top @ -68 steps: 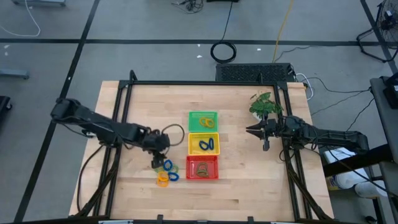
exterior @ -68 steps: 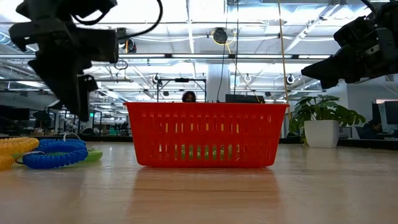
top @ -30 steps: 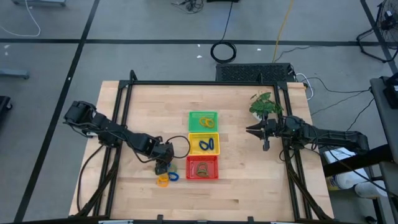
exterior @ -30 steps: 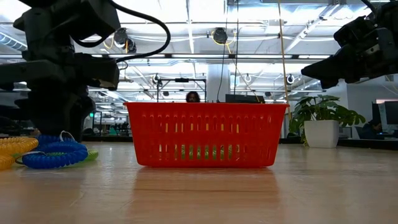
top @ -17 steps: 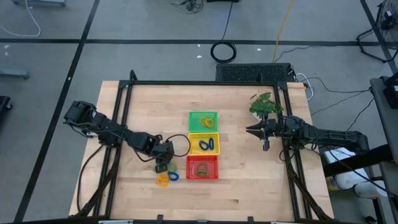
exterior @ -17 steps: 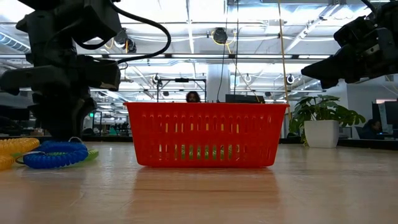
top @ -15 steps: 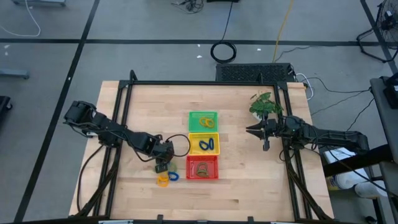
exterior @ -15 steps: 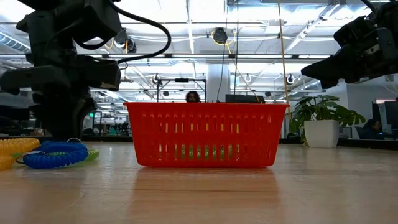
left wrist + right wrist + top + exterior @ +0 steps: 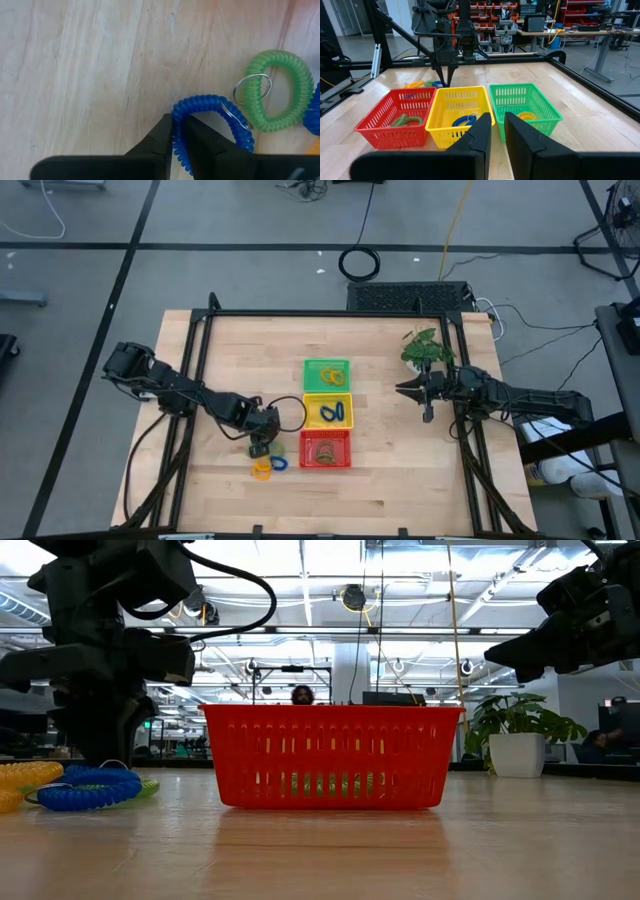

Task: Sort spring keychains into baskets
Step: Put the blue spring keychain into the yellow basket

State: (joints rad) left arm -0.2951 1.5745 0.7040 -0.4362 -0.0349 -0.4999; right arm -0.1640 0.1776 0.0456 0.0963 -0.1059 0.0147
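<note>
Three baskets stand in a row at the middle of the tabletop [image 9: 400, 480] in the high view: the green basket [image 9: 326, 374] toward the far edge, the yellow basket [image 9: 327, 412] in the middle, the red basket [image 9: 326, 449] toward the near edge. The left claw [image 9: 262, 448] is down just beside the red basket, over the few spring keychains [image 9: 268, 466] left loose on the wood. A second ago its fingers stood wide over this cluster; now they have closed. The right claw [image 9: 415, 391] hangs well apart toward the right edge, near a small potted plant [image 9: 424, 348], fingers closed on nothing.

From the low view, the left arm's dark bulk stands over the loose coils, a blue keychain [image 9: 88, 788] resting on the wood in front of the others.

Seen from the left wrist, the two fingers pinch the coil of that blue keychain, with a green keychain [image 9: 274, 90] lying just beside it. The pick looks made; lifting and carrying it to a basket is the likely next step, probably the yellow one, which already holds blue.

The right wrist view shows all three baskets partly filled and the right fingers together, empty.
</note>
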